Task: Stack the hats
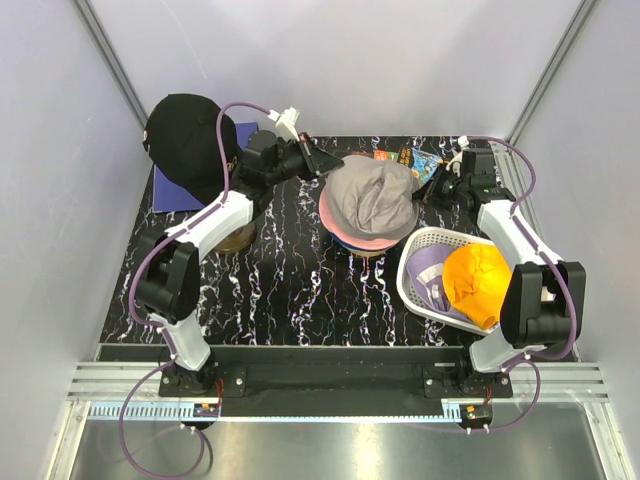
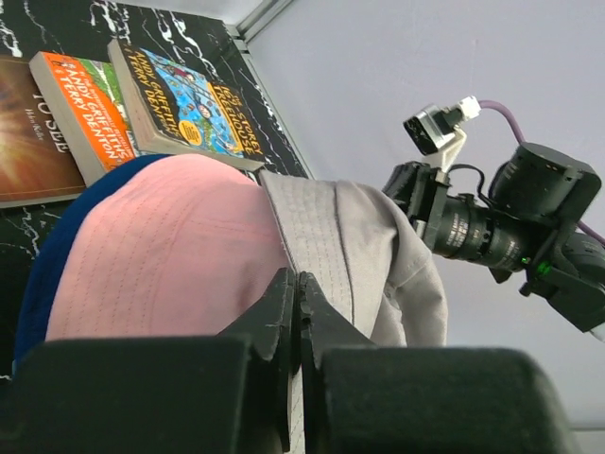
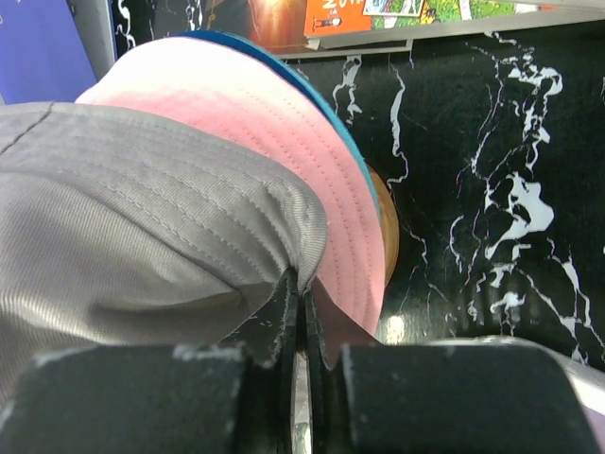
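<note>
L tool (image 2: 298, 288), R tool (image 3: 301, 288) pinched on grey hat (image 1: 375, 195) brim, long axis L-R, crown up, atop pink hat (image 2: 170, 255)

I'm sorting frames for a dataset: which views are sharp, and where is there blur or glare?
Top external: evenly lit and sharp, the grey hat crisp, only soft shadows. Left wrist: the left gripper up close is dark and soft; the pink hat and books behind are sharp. Right wrist: the right gripper is blurred, the hat's stitching crisp, one small glare spot on the table.
</note>
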